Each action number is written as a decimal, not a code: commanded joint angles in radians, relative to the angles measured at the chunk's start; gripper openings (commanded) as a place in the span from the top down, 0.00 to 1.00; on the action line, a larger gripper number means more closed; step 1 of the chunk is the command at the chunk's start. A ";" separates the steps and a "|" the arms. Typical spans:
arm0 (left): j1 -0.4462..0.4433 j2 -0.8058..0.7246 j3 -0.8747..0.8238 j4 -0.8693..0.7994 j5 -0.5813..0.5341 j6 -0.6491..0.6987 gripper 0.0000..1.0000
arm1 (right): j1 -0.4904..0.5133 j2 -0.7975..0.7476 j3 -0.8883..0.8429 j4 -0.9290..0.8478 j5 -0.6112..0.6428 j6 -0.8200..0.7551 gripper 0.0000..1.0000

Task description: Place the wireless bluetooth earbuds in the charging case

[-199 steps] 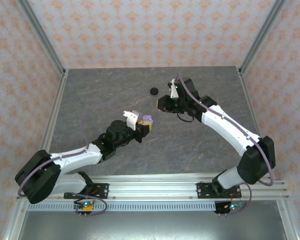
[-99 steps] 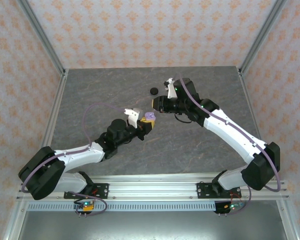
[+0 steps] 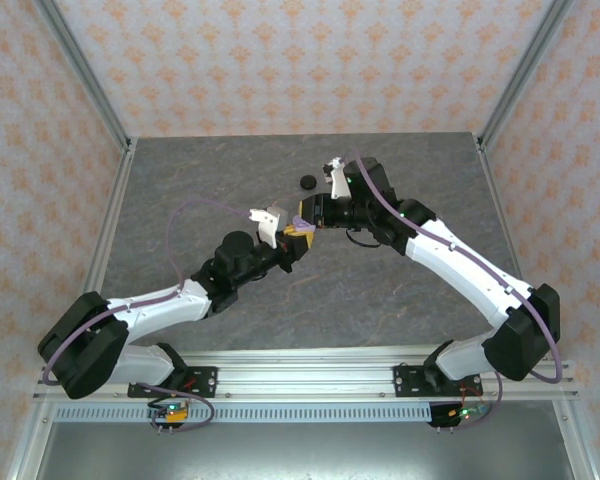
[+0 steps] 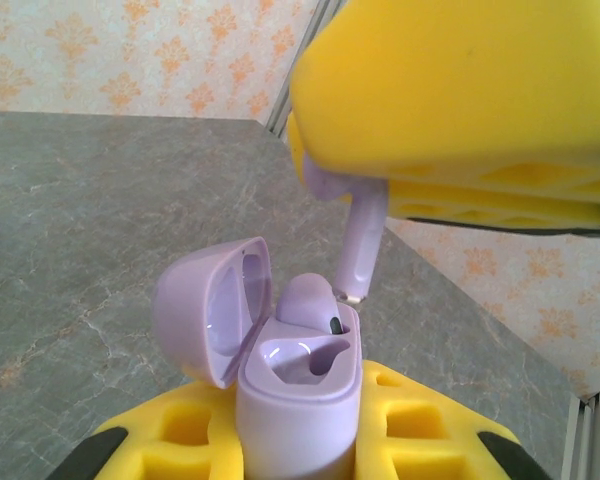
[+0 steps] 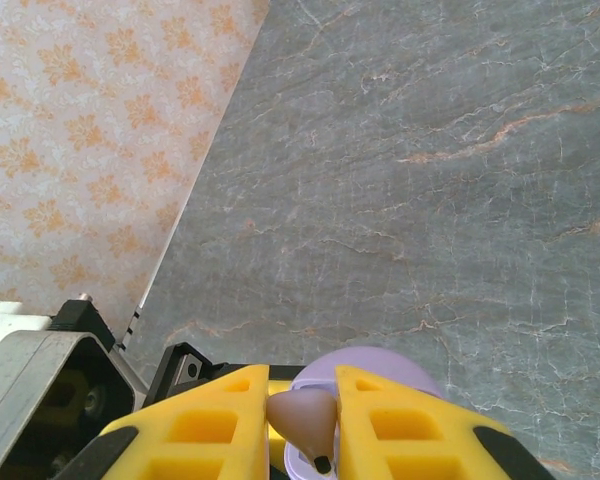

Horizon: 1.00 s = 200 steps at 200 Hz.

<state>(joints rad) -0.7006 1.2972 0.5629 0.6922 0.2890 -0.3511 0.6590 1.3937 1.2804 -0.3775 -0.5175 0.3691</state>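
Left jaws: closed on the charging case, which is clamped by its lower body between the yellow pads and held up off the grey marbled surface.
- Case: pale lavender, glossy, rounded. It stands roughly upright with its mouth facing up.
- Lid: hinged open, leaning off to the left of the jaws, smooth hollow inside showing.
- Seated earbud: same lavender with a small dark spot on its side. It sits in the far well of the case, rounded head standing above the rim.
- The nearer well is bare, shiny plastic.

Between the two pairs of jaws: seen from above, they meet tip to tip over mid-surface, with the case right at the junction.

Right jaws: closed on the held earbud, pinched by its head between yellow pads.
- Lavender stem hangs straight down out of the pads, its silver-tipped end just above the case mouth and close beside the seated earbud. Cannot tell if they touch.
- From the wrist, the bud's tapered head pokes out between the pads, with the case's round top directly beneath.

Beyond both jaws: a small black disc lies alone on the surface.
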 commanded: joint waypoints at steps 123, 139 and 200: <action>-0.011 -0.025 0.055 -0.052 -0.019 -0.015 0.87 | 0.013 0.001 0.014 -0.003 -0.016 -0.030 0.79; -0.011 -0.027 0.057 -0.053 -0.021 -0.015 0.87 | 0.013 0.005 0.014 -0.008 -0.015 -0.032 0.79; -0.011 -0.051 0.055 -0.063 -0.025 -0.015 0.87 | 0.018 0.007 0.008 -0.023 -0.013 -0.041 0.79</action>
<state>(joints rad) -0.7006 1.2835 0.5888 0.6346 0.2806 -0.3668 0.6682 1.3945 1.2804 -0.3889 -0.5243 0.3504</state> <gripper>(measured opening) 0.192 0.206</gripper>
